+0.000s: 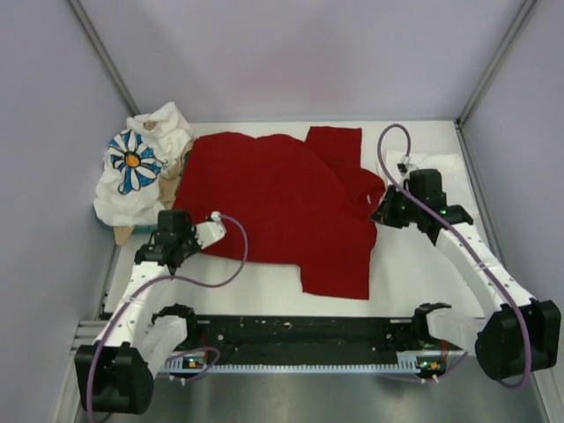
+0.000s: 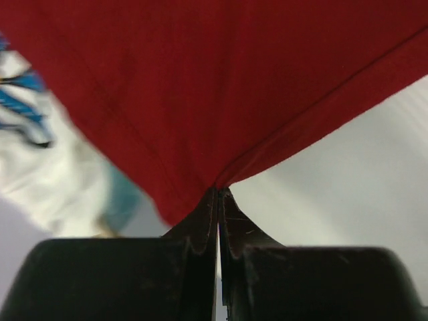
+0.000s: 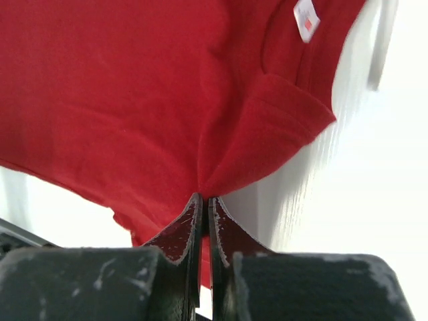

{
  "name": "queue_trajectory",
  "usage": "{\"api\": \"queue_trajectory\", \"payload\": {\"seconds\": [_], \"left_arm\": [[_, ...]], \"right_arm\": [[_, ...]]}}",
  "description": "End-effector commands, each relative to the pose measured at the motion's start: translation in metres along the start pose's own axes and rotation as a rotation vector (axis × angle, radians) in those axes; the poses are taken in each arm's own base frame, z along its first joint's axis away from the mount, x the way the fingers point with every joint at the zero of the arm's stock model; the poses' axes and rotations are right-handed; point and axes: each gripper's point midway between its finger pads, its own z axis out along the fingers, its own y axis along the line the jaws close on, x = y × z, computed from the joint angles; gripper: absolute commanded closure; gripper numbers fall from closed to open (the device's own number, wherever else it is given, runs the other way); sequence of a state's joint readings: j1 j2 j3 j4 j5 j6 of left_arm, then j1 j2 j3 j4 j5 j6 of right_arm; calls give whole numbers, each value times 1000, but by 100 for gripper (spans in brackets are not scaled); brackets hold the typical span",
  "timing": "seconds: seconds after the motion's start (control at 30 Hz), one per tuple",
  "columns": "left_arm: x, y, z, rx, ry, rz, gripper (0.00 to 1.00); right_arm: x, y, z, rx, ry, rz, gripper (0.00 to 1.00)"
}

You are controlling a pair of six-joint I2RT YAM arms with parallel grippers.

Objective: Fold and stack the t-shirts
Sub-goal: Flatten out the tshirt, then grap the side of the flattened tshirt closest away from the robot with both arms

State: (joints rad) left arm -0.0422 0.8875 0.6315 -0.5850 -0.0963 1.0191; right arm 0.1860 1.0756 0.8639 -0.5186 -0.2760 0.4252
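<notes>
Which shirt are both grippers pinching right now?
The plain red t-shirt, spread out in the middle: the left gripper and right gripper are each shut on its edge. The daisy-print shirt lies bunched at the left, ungripped.

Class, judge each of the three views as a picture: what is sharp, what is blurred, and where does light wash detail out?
Top external: soft, even light, the red t-shirt crisp, shadows faint. Left wrist: seams sharp near the left claw, the daisy-print t-shirt smeared out of focus. Right wrist: folds clear above the right claw, the label blurred, the white surface blown out, featureless.
</notes>
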Motion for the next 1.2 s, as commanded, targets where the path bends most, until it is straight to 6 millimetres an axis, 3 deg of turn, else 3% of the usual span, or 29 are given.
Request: {"api": "queue_trajectory", "payload": {"seconds": [0.0,0.13,0.3,0.33,0.37,0.43,0.47,0.53,0.63,0.73,0.83,0.93,1.03,1.17], "left_arm": [[5,-34,21,66,-33,-32,100],[14,-60,33,164,0,-38,100],[21,-93,37,318,25,-40,100],[22,-98,36,338,29,-30,98],[23,-101,35,355,26,-17,92],[21,-101,29,364,13,-6,76],[18,-99,26,358,-1,-1,63],[13,-91,18,342,-31,23,51],[10,-79,3,316,-44,67,50],[21,-71,-5,292,6,126,49],[39,-65,1,264,84,182,51],[53,-54,10,221,133,202,52],[51,-54,10,244,123,198,52],[48,-66,3,308,94,193,52]], "right_arm": [[-7,2,28,17,-9,-55,100],[-20,-21,61,151,45,-61,100],[-38,-49,84,317,60,-92,100],[-41,-55,85,354,61,-103,90],[-42,-61,84,390,73,-110,65],[-42,-71,74,469,105,-114,38],[-40,-74,67,502,108,-114,2],[-35,-75,50,540,103,-119,1],[-10,-66,23,532,108,-117,1],[32,-51,9,478,127,-129,4],[85,-38,10,404,231,-128,11],[131,-49,11,438,342,-119,16],[148,-52,17,470,382,-90,18],[170,-39,32,404,433,-59,34]]}}
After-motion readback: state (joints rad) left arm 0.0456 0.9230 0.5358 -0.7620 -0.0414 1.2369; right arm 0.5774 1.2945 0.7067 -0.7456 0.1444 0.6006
